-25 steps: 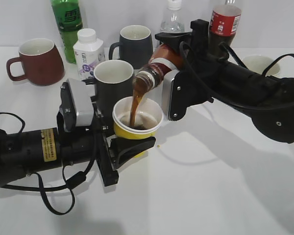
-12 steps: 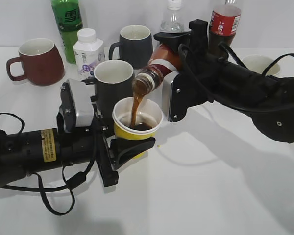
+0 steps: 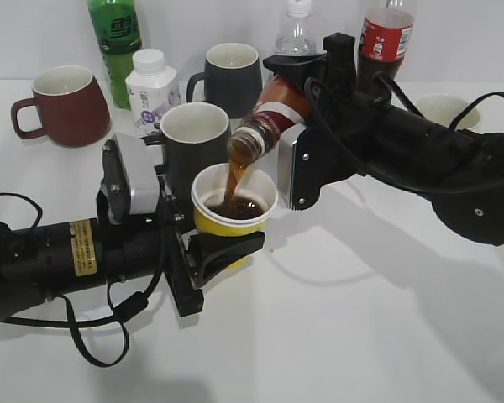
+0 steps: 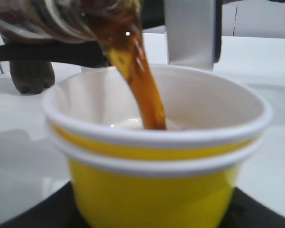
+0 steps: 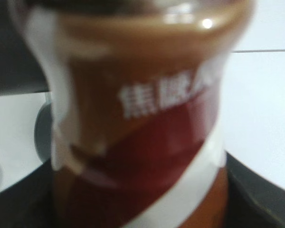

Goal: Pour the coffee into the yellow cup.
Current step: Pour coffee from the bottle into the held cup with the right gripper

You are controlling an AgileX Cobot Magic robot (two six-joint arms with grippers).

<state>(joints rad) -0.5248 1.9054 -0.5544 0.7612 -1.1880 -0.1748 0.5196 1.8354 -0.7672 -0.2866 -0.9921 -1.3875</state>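
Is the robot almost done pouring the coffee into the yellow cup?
Partly. Done: the left gripper holds the yellow cup, the right gripper has the coffee bottle tipped over it, and dark coffee already lies in the cup's bottom. In hand: a brown stream is falling into the cup. Left: stopping the pour and standing the bottle upright.

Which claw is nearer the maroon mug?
Left. The left claw holds the yellow cup, to the right of the maroon mug; the right claw grips the coffee bottle farther right.
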